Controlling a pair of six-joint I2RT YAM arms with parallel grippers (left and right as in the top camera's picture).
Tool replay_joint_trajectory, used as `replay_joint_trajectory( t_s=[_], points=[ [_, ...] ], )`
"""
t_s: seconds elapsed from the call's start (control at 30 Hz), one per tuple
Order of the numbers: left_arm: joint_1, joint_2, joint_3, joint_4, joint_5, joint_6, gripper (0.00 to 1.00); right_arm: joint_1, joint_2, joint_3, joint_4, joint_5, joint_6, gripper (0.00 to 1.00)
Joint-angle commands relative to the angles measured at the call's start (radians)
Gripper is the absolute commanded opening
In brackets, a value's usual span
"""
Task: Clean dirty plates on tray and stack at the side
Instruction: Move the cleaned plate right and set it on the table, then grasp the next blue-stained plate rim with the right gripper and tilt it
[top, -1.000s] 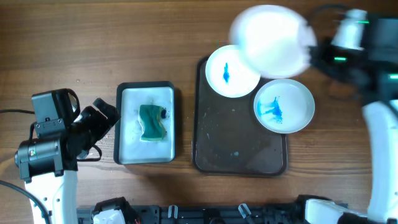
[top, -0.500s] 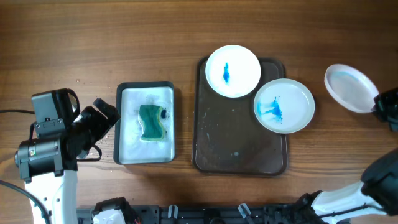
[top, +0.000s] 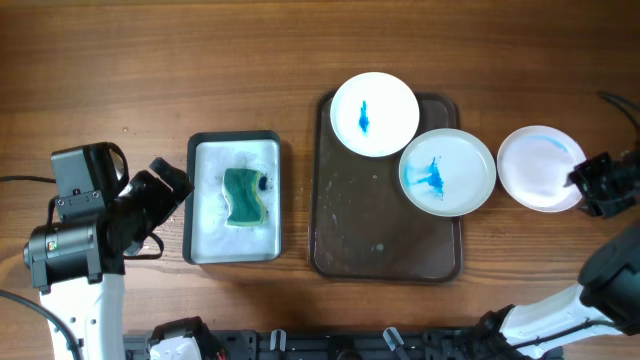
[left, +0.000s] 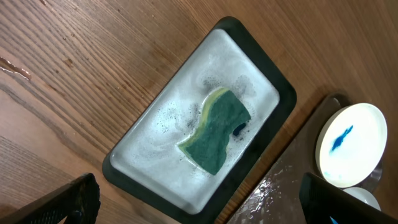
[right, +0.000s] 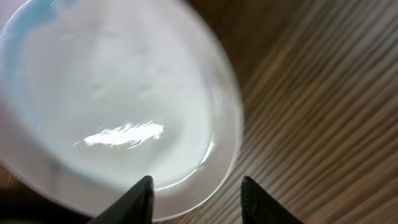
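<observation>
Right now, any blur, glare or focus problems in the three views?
Right wrist: the plate beside the tray fills the frame, soft and out of focus, with a white glare streak across it. Left wrist: sharp on the sponge; wet sheen on the tray. Overhead: sharp, evenly lit, soft shadows only.

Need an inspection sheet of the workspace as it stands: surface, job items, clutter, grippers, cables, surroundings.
Surface: wooden table.
Job's things: tray carries two blue-smeared plates, far plate over its back rim, near plate overhanging its right rim; third plate, nearly white, on the table beside it.
Clutter: basin with green sponge.
Grippers: left gripper open, empty; right gripper open, astride third plate's rim.
Cables: black cable at left edge.
Surroundings: nothing seen.
</observation>
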Motion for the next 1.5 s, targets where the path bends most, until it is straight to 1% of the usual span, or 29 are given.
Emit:
replay_joint_trajectory(
  t_s=[0.0,0.07,0.17,0.23,0.33,0.47,0.6,0.67,0.7,0.73,0.77,0.8,0.83,1.07,1.13,1.23,1.37,1.47],
  points=[
    [0.006,-0.005,0.003,0.0,0.008,0.007,1.0,0.092,-0.153,0.002,-0.004,-0.018,-0.061,0.54],
    [0.006,-0.005,0.003,0.0,0.008,0.007,1.0,0.154,-0.221,0.002,-0.008,-0.054,-0.115,0.59],
    [0.006,-0.005,0.003,0.0,0.008,0.007,1.0,0.23,-0.253,0.002,-0.01,-0.089,-0.194,0.63],
    [0.006,-0.005,0.003,0.0,0.008,0.007,1.0,0.291,-0.247,-0.006,-0.007,-0.084,-0.245,0.64],
    [0.006,-0.005,0.003,0.0,0.008,0.007,1.0,0.363,-0.235,-0.062,0.039,-0.018,-0.249,0.66],
    [0.006,-0.005,0.003,0.0,0.008,0.007,1.0,0.429,-0.224,-0.192,0.19,0.004,-0.257,0.67],
    [0.006,-0.005,0.003,0.0,0.008,0.007,1.0,0.43,-0.211,-0.288,0.315,0.003,-0.259,0.67],
    [0.006,-0.005,0.003,0.0,0.008,0.007,1.0,0.43,-0.204,-0.328,0.36,0.004,-0.254,0.65],
    [0.006,-0.005,0.003,0.0,0.008,0.007,1.0,0.43,-0.198,-0.342,0.37,0.004,-0.254,0.62],
    [0.006,-0.005,0.003,0.0,0.008,0.007,1.0,0.43,-0.193,-0.352,0.372,0.003,-0.25,0.55],
    [0.006,-0.005,0.003,0.0,0.008,0.007,1.0,0.43,-0.187,-0.359,0.371,0.003,-0.241,0.42],
    [0.006,-0.005,0.003,0.0,0.008,0.007,1.0,0.43,-0.182,-0.361,0.362,0.004,-0.222,0.17],
    [0.006,-0.005,0.003,0.0,0.008,0.007,1.0,0.43,-0.181,-0.36,0.354,0.003,-0.213,0.04],
    [0.006,-0.005,0.003,0.0,0.008,0.007,1.0,0.43,-0.263,-0.312,0.229,0.002,-0.172,0.04],
    [0.006,-0.005,0.003,0.0,0.008,0.007,1.0,0.432,-0.313,-0.294,0.174,-0.003,-0.172,0.04],
    [0.006,-0.005,0.003,0.0,0.008,0.007,1.0,0.459,-0.389,-0.291,0.109,-0.061,-0.172,0.04],
    [0.006,-0.005,0.003,0.0,0.008,0.007,1.0,0.563,-0.454,-0.303,0.038,-0.124,-0.172,0.04],
    [0.006,-0.005,0.003,0.0,0.008,0.007,1.0,0.673,-0.455,-0.351,0.05,-0.13,-0.124,0.04]
  ],
)
